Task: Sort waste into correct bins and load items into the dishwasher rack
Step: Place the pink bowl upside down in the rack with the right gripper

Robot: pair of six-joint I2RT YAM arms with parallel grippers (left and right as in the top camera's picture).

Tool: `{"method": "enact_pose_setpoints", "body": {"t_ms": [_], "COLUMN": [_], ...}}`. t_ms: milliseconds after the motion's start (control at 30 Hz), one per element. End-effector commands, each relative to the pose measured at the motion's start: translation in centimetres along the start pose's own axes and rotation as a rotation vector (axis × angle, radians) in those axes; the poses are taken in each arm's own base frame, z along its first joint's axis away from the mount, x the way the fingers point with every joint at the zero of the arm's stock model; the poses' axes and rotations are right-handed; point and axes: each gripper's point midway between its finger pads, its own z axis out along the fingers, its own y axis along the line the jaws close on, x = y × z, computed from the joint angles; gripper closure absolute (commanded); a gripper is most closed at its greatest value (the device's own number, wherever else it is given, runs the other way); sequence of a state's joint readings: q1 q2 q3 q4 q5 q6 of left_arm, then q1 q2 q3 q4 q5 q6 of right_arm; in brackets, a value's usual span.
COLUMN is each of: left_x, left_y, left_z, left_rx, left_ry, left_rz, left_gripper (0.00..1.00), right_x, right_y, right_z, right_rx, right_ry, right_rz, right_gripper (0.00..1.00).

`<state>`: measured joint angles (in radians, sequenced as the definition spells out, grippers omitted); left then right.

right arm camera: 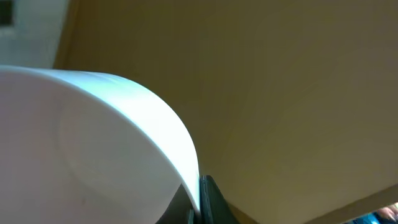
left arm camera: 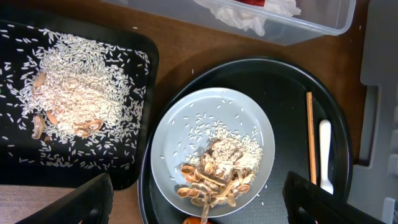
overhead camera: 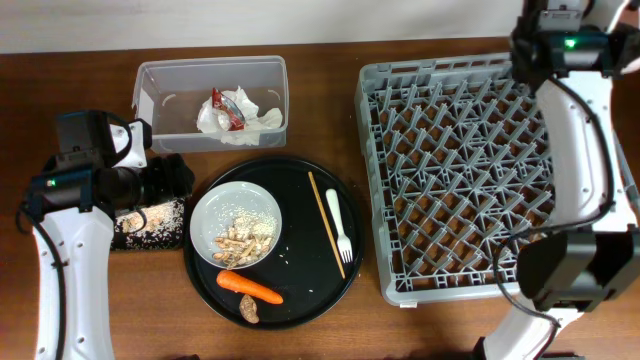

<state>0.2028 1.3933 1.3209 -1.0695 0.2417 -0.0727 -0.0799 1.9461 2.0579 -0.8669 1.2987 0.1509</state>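
1. Two robot arms work at a wooden table. The big grey dish rack fills the right side, and its pegs hold nothing.
2. At the back left stands a clear tub. Inside lie a crumpled white napkin and a red-and-white wrapper.
3. Just below the tub, a shallow black tray holds a heap of pale grain with a few brown bits at its left edge.
4. A round black tray sits between the shallow tray and the rack. On it is a white plate carrying grain scraps and brown food lumps.
5. Near the round tray's front edge lie an orange carrot and one brown lump.
6. Right of the plate, a wooden chopstick and a white fork lie side by side.
7. The left gripper hangs near the plate, fingers spread wide, grasping nothing.
8. The right gripper is raised beyond the rack's far corner. Its dark fingers pinch the edge of a white rounded dish; cup or bowl, I cannot tell.
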Motion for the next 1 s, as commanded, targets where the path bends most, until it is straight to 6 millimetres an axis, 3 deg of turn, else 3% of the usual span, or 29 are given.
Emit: {"method": "enact_pose_setpoints", "body": {"t_ms": [0,200,300,400,533,700,833,967], "left_x": [-0.1,-0.1,-0.1,0.0,0.0,0.1,0.1,0.0], "left_y": [0.1,0.1,0.1,0.1,0.1,0.0,0.0,0.0], "left_z": [-0.2,-0.2,-0.2,-0.2,-0.2,-0.2,-0.2,-0.2], "left_rx": [-0.004,-0.004,-0.004,-0.004,-0.004,0.004,0.003,0.003], "left_ry": [-0.005,-0.004,-0.004,0.001,0.002,0.003,0.003,0.002], "left_rz": [-0.012,-0.012,-0.012,-0.013,-0.013,-0.014,-0.014,-0.013], "left_gripper": [0.13,0.13,0.13,0.13,0.13,0.13,0.13,0.13], "right_x": [1.8,9.0,12.6,14.7,15.5,12.8,13.9,15.4], "right_y": [0.9,6.1,8.3,9.4,10.0,9.9,10.2,11.4], "right_z": [3.7,7.9,8.7,9.1,9.3,9.7,9.7,8.4], "right_rx": [-0.019,-0.044,-0.044,-0.044,-0.043,-0.017,-0.020,-0.044], "right_ry": [0.074,0.186,0.210,0.210,0.202,0.118,0.130,0.126], "right_rz": [-0.001,-0.096,-0.145,-0.146,-0.130,-0.177,-0.217,-0.265], "right_gripper": [0.96,0.96,0.96,0.96,0.96,0.96,0.96,0.96]}}
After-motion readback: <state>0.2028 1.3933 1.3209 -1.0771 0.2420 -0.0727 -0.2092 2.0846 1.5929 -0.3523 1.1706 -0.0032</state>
